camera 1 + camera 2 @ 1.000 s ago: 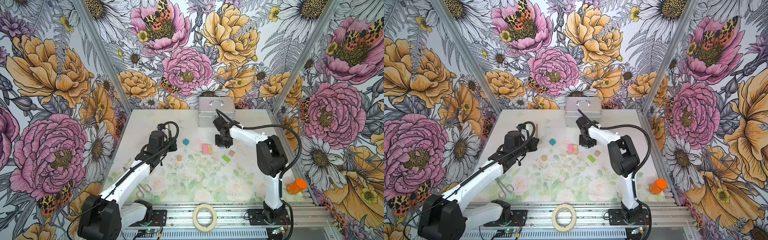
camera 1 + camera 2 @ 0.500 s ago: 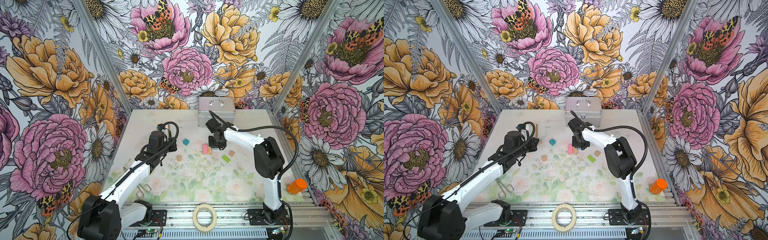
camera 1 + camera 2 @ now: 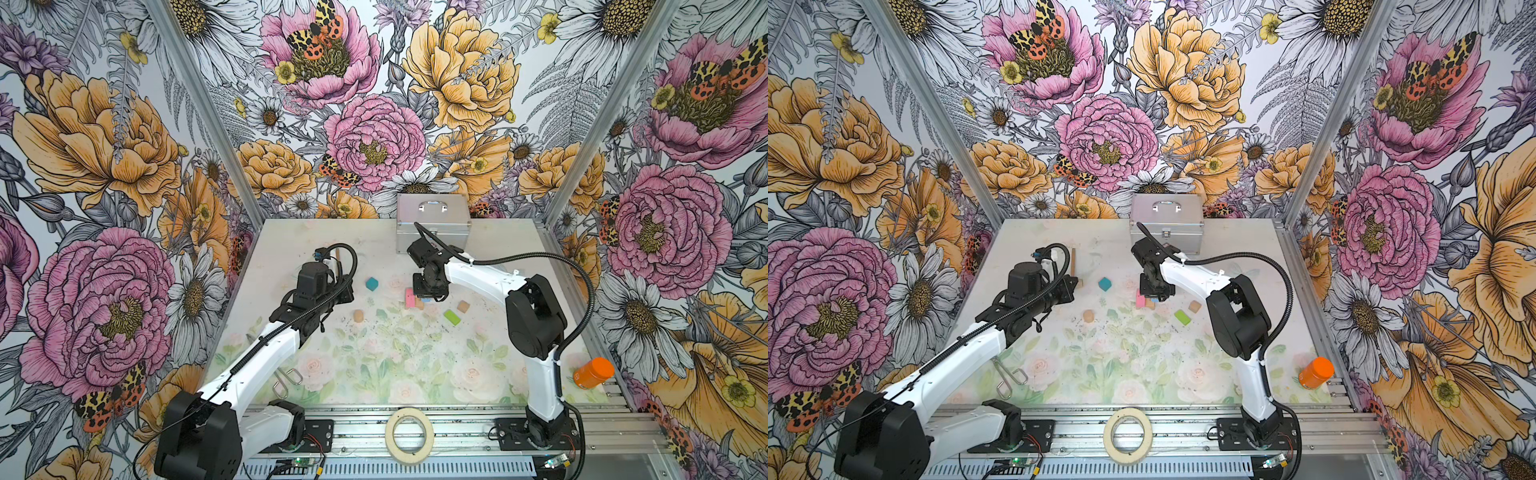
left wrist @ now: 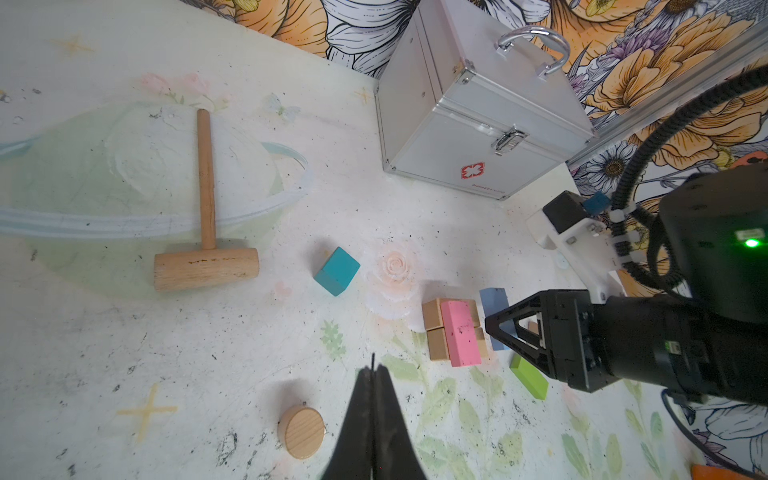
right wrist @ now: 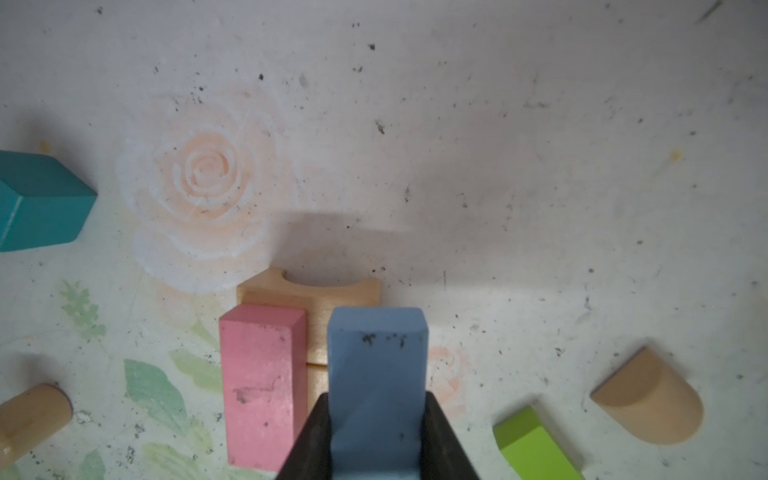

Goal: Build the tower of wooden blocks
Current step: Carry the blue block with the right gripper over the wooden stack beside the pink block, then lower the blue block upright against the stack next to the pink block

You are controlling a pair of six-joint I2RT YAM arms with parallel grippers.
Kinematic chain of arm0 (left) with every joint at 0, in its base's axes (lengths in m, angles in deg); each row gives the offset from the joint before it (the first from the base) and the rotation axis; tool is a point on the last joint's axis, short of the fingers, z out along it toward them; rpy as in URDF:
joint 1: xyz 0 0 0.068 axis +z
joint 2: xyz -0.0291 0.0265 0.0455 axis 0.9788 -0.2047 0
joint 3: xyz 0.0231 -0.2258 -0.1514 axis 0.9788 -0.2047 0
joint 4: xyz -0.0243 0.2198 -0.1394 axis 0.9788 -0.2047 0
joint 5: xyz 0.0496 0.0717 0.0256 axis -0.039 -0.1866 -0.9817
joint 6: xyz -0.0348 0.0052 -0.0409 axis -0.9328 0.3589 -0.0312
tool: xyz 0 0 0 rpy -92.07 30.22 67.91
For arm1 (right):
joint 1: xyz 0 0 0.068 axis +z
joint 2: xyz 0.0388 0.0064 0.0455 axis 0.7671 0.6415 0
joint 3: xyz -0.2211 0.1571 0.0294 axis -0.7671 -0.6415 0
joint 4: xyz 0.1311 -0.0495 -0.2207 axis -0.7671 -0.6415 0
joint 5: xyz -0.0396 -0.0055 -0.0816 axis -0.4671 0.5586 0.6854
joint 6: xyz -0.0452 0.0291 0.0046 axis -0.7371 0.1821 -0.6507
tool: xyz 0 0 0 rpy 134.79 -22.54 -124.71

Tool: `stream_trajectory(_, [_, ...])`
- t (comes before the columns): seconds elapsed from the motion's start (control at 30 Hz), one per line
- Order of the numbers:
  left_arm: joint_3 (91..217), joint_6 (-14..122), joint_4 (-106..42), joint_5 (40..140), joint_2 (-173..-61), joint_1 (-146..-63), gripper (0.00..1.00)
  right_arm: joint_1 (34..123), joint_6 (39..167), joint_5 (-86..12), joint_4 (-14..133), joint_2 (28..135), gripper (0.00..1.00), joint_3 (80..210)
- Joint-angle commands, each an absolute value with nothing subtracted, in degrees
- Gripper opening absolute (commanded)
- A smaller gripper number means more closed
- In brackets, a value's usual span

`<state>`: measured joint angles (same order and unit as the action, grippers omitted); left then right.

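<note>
From my console the tower (image 4: 446, 332) is only a low start: a pink brick (image 5: 261, 382) lies flat across two tan base blocks (image 4: 434, 328), one of them an arch piece whose notch shows in the right wrist view. It sits mid-table on the far half, in front of the silver case (image 3: 432, 216). Just beside the pink brick, on the side toward the right arm, I see a blue brick (image 5: 376, 365) clamped between the fingers (image 5: 309, 440) of the right gripper (image 5: 376, 415), which press on its two long sides. From that camera the blue brick overlaps the tan base; I cannot tell whether it rests on the base or hangs just above it.

Loose blocks lie around the stack. A teal cube (image 3: 372, 284) is to its left and a tan cylinder (image 3: 358, 316) is left and nearer me. A green brick (image 3: 451, 317) and a half-round tan block (image 3: 463, 306) are to the right, near each other but apart.

The left gripper (image 4: 374, 374) hangs off to the left of the stack, fingers pressed together with nothing between them, near the tan cylinder in its own wrist view. A wooden mallet (image 4: 205, 232) lies flat on the table (image 3: 374, 365) toward the far left. Well apart from all this, an orange bottle (image 3: 592, 372) lies at the near right edge and a tape roll (image 3: 409, 434) sits on the front rail
</note>
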<state>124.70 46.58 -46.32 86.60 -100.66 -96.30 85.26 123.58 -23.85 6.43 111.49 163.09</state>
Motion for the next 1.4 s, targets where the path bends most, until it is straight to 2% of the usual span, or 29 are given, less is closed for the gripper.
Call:
stream_trajectory(0.0, [124.0,46.2,-44.6,86.9,-99.5,-95.8,0.02,85.8,124.6,-24.5,6.2,112.4,0.0,165.1])
stream_trajectory(0.3, [123.9,46.2,-44.5,87.0,-99.5,-95.9,0.03,86.1,125.0,-25.1,6.2,112.8,0.0,165.1])
stream_trajectory(0.53, [123.7,46.2,-44.5,87.1,-99.4,-95.7,0.03,86.5,125.1,-25.4,6.2,113.4,0.04,165.4])
stream_trajectory(1.37, [123.5,46.3,-44.6,86.9,-98.9,-95.8,0.02,86.7,125.4,-25.9,6.1,113.4,0.23,165.4])
